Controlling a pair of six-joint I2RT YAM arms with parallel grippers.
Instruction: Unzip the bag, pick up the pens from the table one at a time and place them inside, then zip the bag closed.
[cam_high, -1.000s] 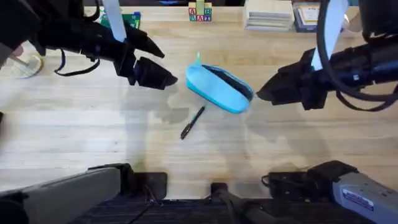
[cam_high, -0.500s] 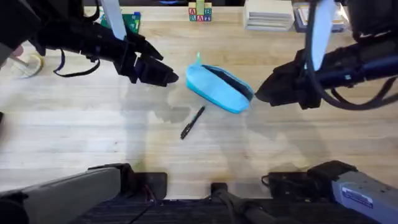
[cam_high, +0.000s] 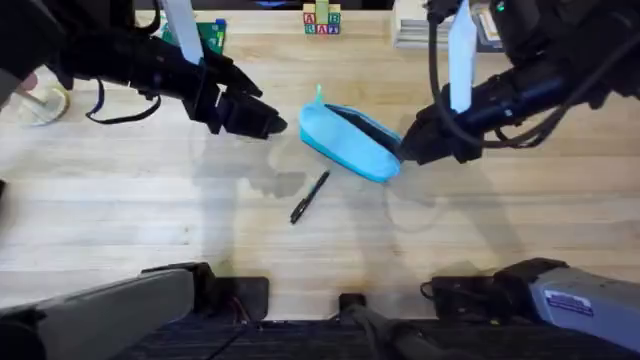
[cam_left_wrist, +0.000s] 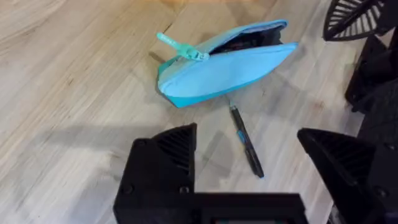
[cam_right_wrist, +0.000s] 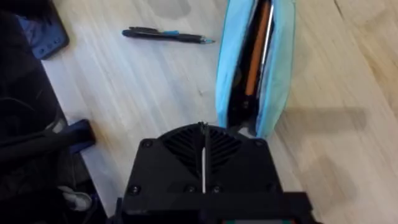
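The light-blue bag (cam_high: 348, 142) lies slanted at mid-table, its zipper open (cam_right_wrist: 252, 59), with an orange pen and a silvery one inside. A slim black pen (cam_high: 310, 197) rests on the table (cam_high: 150, 210) just in front of the bag, also seen in the left wrist view (cam_left_wrist: 246, 142) and the right wrist view (cam_right_wrist: 165, 35). My left gripper (cam_high: 272, 125) hovers to the left of the bag, fingers (cam_left_wrist: 168, 155) wide open and holding nothing. My right gripper (cam_high: 408, 150) is at the bag's right end, fingers (cam_right_wrist: 180, 149) pressed shut, their tips still above and just short of the fabric.
Along the far edge stand alphabet blocks (cam_high: 322, 20), a stack of papers (cam_high: 432, 25) and a green box (cam_high: 205, 35). A pale ring-shaped object (cam_high: 45, 105) lies at far left. Bare planks stretch in front of the pen.
My right gripper has moved left, from a short way off to the bag's right end. The left gripper shifted only slightly. Bag and pen have stayed put.
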